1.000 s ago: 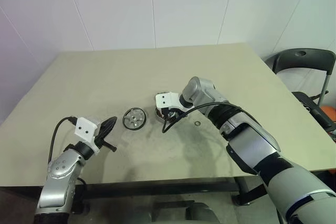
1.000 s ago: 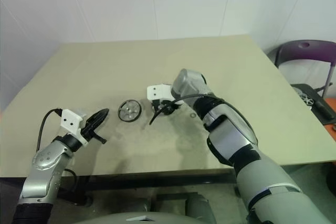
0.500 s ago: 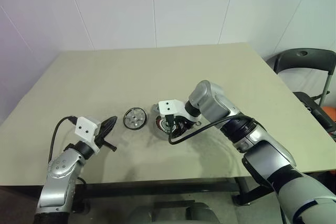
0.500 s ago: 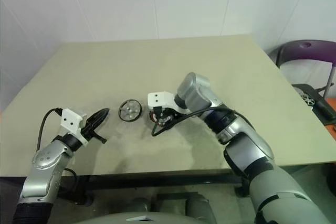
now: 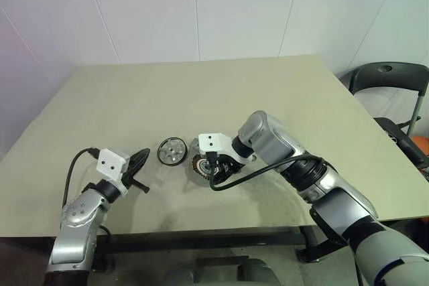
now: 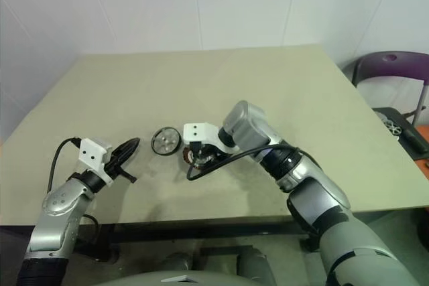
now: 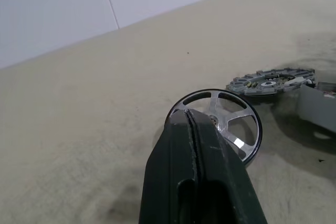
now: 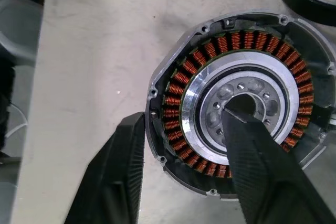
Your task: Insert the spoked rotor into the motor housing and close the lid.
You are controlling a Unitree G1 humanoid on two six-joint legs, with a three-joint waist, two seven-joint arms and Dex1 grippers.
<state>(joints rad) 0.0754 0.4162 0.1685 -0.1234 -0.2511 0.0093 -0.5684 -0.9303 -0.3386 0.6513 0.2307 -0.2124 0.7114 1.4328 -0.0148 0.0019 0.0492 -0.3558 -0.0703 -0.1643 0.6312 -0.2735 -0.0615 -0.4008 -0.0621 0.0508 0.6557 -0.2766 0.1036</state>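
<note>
Two tools we see: our left tool [image 5: 139,159] is clenched and empty, nearest the spoked rotor [image 5: 171,151] just beyond it, while our right tool [image 8: 184,177] straddles the motor housing [image 8: 239,109], one finger in its middle hole, on the worktop [image 5: 221,92].

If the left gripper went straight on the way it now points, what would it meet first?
Most likely the spoked rotor, which lies on the table directly beyond the left gripper; the gap between them is hard to judge.
</note>
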